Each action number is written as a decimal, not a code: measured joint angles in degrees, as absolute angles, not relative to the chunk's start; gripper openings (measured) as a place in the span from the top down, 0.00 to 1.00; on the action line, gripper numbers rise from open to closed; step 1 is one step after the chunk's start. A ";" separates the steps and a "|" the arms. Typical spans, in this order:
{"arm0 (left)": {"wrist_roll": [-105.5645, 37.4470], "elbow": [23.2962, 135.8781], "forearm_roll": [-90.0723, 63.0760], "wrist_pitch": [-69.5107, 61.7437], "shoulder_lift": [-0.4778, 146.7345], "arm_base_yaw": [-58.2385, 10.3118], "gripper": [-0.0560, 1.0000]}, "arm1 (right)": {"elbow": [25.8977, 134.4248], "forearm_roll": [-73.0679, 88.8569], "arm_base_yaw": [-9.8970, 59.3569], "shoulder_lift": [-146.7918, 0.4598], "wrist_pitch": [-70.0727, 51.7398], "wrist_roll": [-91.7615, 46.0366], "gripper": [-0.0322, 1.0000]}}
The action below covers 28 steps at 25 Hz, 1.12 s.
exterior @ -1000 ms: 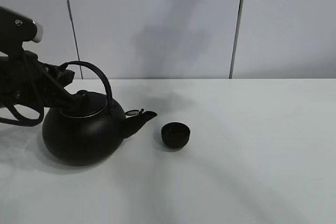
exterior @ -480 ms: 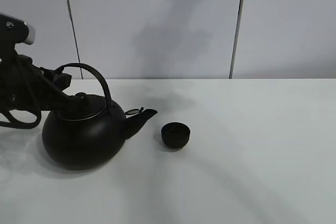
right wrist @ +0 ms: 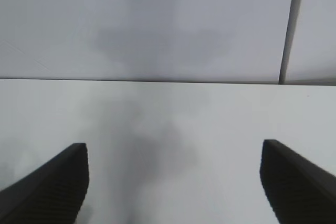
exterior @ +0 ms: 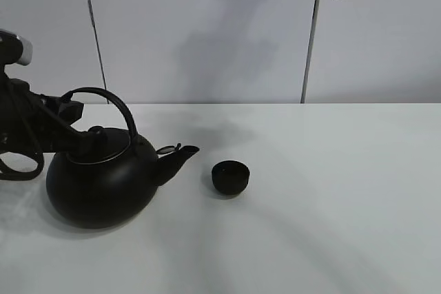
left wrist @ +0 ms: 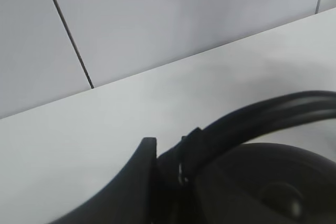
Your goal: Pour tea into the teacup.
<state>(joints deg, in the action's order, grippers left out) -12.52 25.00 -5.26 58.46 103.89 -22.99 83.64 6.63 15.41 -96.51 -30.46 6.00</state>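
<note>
Far left: left gripper [exterior: 71, 107], jaws clamped on the arched handle [exterior: 114, 101] of the kettle [exterior: 100, 187]. Held low at the table [exterior: 331, 225]; whether resting on it or just clear of it, cannot tell. Spout [exterior: 180, 151] aimed right, toward the teacup.

Right of the spout and apart from it: teacup [exterior: 230, 176], upright on the table, mouth open, contents too dark to make out.

Top right, high above the table and well apart from everything: right gripper [right wrist: 173, 153], jaws wide apart, holding nothing.

Risks, as a judgement:
- Spout not yet over the cup, so tipping now would likely put tea on the table short of the rim.
- Small cup under a big kettle, so a fast pour could overflow it, and a low spout could knock it.
- Gripped toward one end of the handle, so could swing or slip in the jaws once tilted.
- Lid [exterior: 103, 144] might shift on a steep tilt.

Count: one kettle, one teacup, two grippers.
</note>
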 joint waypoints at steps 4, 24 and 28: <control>-11.33 24.13 -5.26 59.34 103.75 -22.99 0.85 | 83.64 6.63 15.41 -96.51 -30.46 6.00 0.37; -10.15 20.47 -3.35 62.31 103.02 -22.99 0.85 | 83.64 6.63 15.41 -96.51 -30.46 6.00 0.37; -9.66 20.47 -1.93 62.47 103.02 -22.99 0.82 | 83.64 6.63 15.41 -96.51 -30.46 6.00 0.37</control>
